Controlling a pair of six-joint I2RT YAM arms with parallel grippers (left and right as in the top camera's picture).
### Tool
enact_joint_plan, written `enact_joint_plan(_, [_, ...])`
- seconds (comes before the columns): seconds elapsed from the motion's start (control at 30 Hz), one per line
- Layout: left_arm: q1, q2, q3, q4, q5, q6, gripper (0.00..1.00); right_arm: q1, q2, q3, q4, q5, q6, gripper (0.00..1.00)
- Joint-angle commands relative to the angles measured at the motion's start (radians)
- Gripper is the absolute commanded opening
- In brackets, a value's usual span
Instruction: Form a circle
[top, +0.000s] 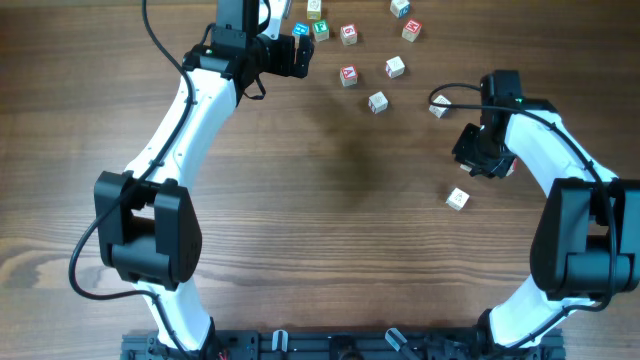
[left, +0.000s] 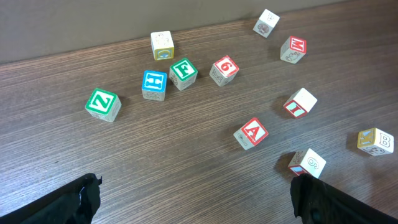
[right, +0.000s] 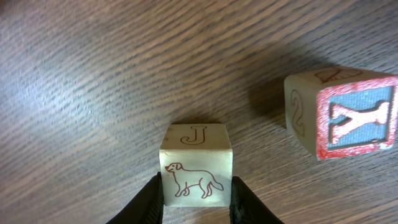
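Well, the cubes (top: 347, 75) make no ring at all: they lie scattered over the far part of the table (top: 320, 250). From the left wrist view I can read a green Z (left: 102, 104), a blue H (left: 153, 84), a green F (left: 183, 73), a red 6 (left: 224, 69), a red M (left: 293, 49), a red I (left: 300, 102), a red A (left: 251, 133) and a B (left: 375, 141). The left pincer (left: 199, 205) hangs wide and empty on the near side of them, with the A closest to it among the letters. The right pincer (right: 196, 183) is narrow, its fingers (right: 150, 202) set against the two sides of the J cube (right: 196, 155). That cube sits on the wood with a J on top and a red-lined dog facing the camera. Near it, not touching, stands the bone cube (right: 348, 112): a pale bone on blue in a red frame, with a 2 on its side.
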Motion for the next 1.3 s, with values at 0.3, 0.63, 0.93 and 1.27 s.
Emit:
enact_joint_plan(0.3, [0.004, 0.009, -0.005, -0.001, -0.003, -0.003, 1.0, -0.005, 0.018, -0.005, 0.095, 0.063, 0.064, 0.32])
enact_joint_plan(0.63, [0.004, 0.009, -0.005, -0.001, -0.003, -0.003, 1.0, -0.059, 0.018, -0.005, 0.106, 0.062, 0.064, 0.33])
enact_joint_plan(0.93, [0.004, 0.009, -0.005, -0.003, -0.002, -0.003, 1.0, -0.066, 0.018, -0.005, 0.125, -0.02, 0.038, 0.33])
enact_joint_plan(1.27, [0.004, 0.009, -0.005, -0.005, -0.003, -0.003, 1.0, -0.066, 0.018, -0.005, 0.11, -0.026, 0.04, 0.69])
